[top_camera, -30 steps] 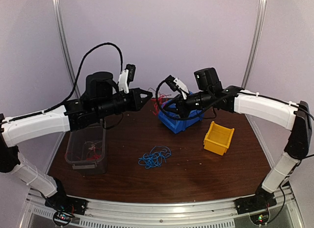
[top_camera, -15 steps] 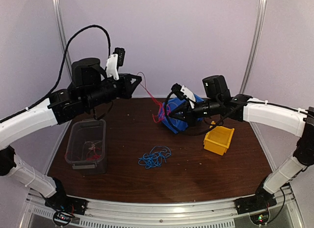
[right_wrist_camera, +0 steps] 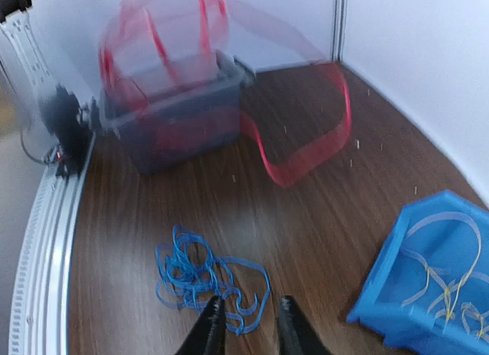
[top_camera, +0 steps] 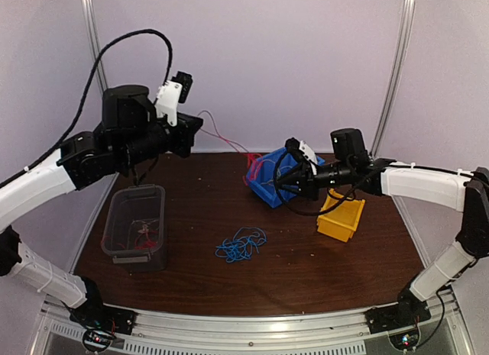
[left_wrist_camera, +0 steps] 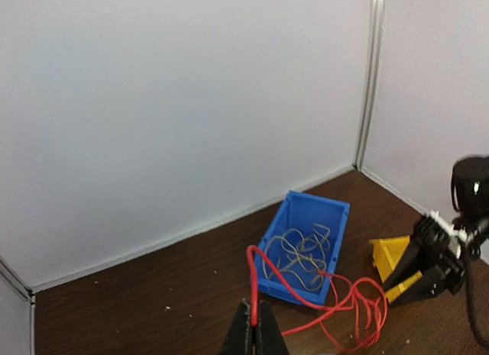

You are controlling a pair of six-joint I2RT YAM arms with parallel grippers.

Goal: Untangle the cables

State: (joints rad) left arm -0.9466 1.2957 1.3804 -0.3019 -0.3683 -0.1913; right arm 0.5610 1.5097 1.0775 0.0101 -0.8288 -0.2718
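Risen, left tool (left_wrist_camera: pixel 254 326) pinches red cable (left_wrist_camera: pixel 251 290) trailing to blue bin (left_wrist_camera: pixel 319 201); right tool (right_wrist_camera: pixel 248 324) parted, empty.

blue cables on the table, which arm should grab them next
Right, probably. The right gripper is open and empty, aimed at the blue cables just ahead. The left gripper is raised high, shut on the red cable.

The left arm holds its claw (top_camera: pixel 195 129) high above the table's far left corner, jaws closed, while the right arm reaches leftward, its claw (right_wrist_camera: pixel 248 326) well above the table in front of the blue bin, fingers slightly parted.
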